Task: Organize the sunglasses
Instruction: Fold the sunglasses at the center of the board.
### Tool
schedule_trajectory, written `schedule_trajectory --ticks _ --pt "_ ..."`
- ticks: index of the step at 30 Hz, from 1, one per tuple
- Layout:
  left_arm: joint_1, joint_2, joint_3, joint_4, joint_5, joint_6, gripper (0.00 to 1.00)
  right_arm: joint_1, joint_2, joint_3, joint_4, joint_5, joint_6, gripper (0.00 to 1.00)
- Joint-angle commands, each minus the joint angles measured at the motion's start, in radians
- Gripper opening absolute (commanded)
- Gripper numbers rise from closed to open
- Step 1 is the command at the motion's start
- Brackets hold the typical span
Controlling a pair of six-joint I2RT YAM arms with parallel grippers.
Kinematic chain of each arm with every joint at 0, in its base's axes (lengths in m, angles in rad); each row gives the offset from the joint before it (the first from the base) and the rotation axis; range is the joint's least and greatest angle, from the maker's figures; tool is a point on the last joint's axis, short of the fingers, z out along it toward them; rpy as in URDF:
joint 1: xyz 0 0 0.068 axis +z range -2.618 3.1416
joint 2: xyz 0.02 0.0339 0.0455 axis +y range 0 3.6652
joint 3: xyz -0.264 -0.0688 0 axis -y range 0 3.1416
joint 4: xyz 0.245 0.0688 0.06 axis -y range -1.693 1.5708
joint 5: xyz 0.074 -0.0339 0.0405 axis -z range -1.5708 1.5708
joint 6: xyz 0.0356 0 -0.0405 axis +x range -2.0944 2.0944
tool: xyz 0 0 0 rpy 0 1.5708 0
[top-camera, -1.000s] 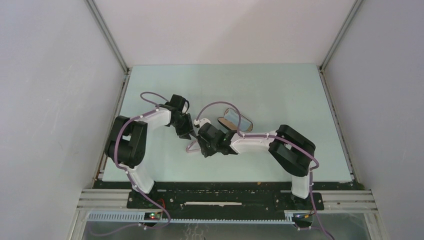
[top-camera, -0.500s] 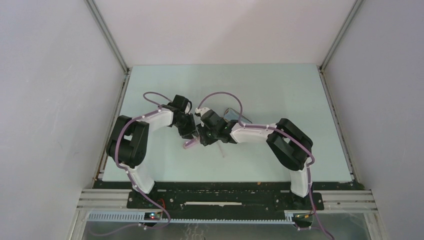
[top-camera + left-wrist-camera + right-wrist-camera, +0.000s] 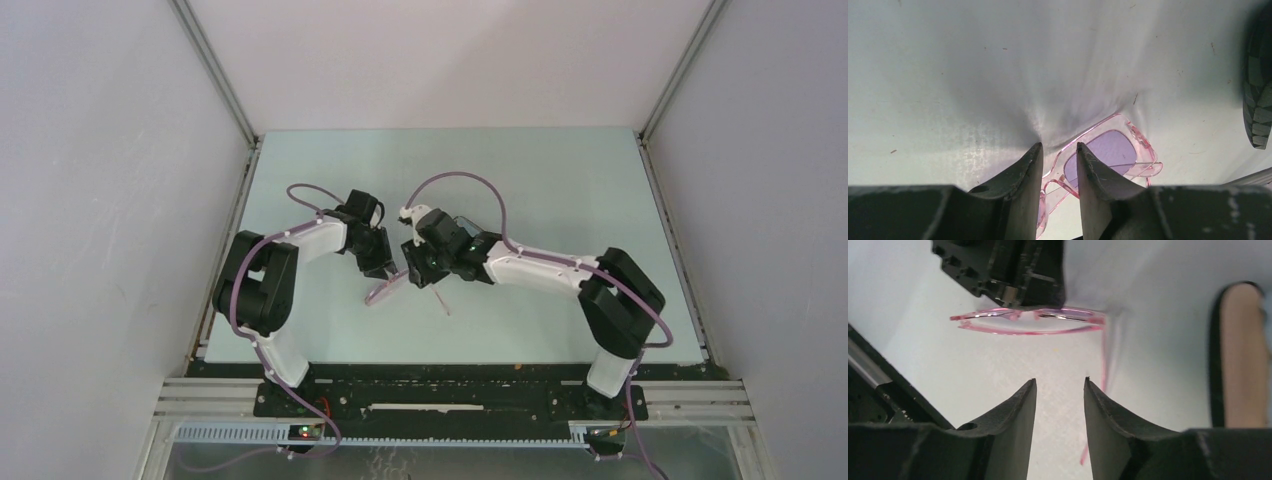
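The left claw pinches the sunglasses at mid-frame, away from the case. Their long axis lies across ahead of the right claw, part-open and empty, one loose temple trailing beside it.

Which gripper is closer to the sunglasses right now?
Left. The left gripper clamps the sunglasses near the bridge; the right gripper is open, a little short of the frame.

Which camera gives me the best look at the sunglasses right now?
The left wrist view: the sunglasses are close up, with one lens and the pink frame clear, pinched by the left gripper. The right wrist view shows them edge-on, one thin arm unfolded. The top view shows only a small pink sliver.
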Motion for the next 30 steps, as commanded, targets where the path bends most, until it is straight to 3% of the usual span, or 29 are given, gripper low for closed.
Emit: schedule_trajectory --ticks 1,9,23,30 --pt "-0.007 -0.005 -0.002 -0.042 -0.064 0.005 0.37 -0.039 -0.079 -0.058 -0.039 0.124 -0.016 0.50" --pt "0.050 -0.072 0.011 -0.072 -0.055 0.023 0.37 -0.043 -0.002 -0.058 -0.019 0.148 -0.027 0.52" --pt "0.058 -0.051 -0.049 -0.065 -0.060 0.035 0.37 -0.004 0.093 -0.041 -0.011 0.152 0.006 0.42" --pt "0.031 -0.043 -0.052 -0.065 -0.055 0.033 0.36 0.002 0.105 -0.039 0.000 0.165 0.036 0.26"
